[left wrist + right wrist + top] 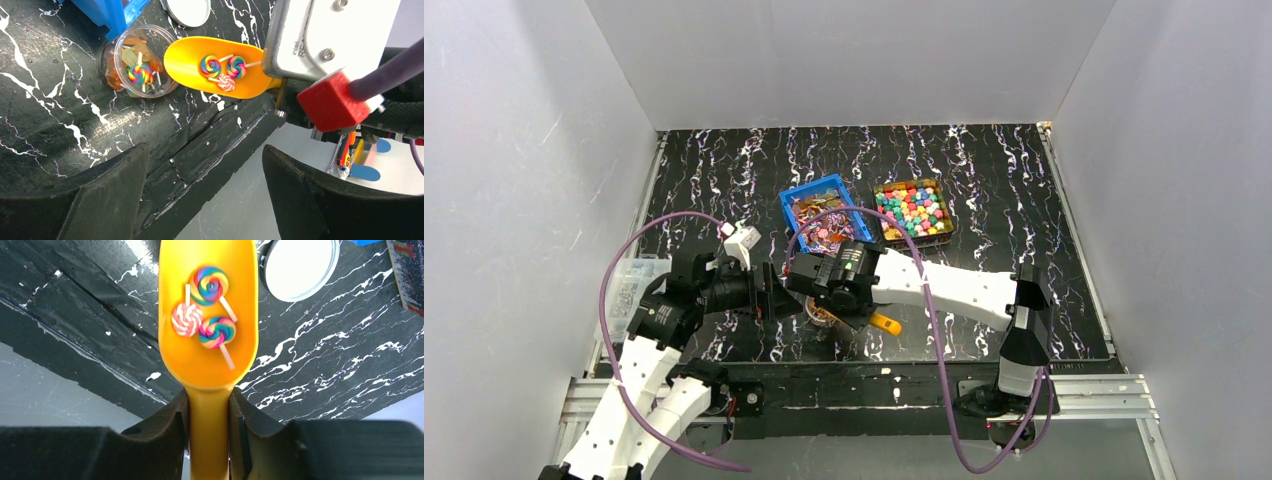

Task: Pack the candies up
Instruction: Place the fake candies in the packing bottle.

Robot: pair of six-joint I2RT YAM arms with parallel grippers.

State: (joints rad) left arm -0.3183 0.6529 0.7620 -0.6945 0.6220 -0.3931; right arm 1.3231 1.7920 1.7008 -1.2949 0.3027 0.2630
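My right gripper (209, 405) is shut on the handle of a yellow scoop (207, 355). The scoop carries three swirl lollipop candies (207, 302). In the left wrist view the scoop (190, 62) hovers right beside a clear cup (116, 55) that holds several lollipops and orange candies. My left gripper (205, 150) is open and empty, well above the table's near edge. Flat shiny-wrapped candies fill a blue bin (824, 215). Chunky multicoloured candies fill a brown tray (912, 208).
A round white lid (298, 267) lies flat on the black marbled table beyond the scoop. A clear box (629, 285) stands at the table's left edge. The table's near edge (215, 145) runs under both grippers.
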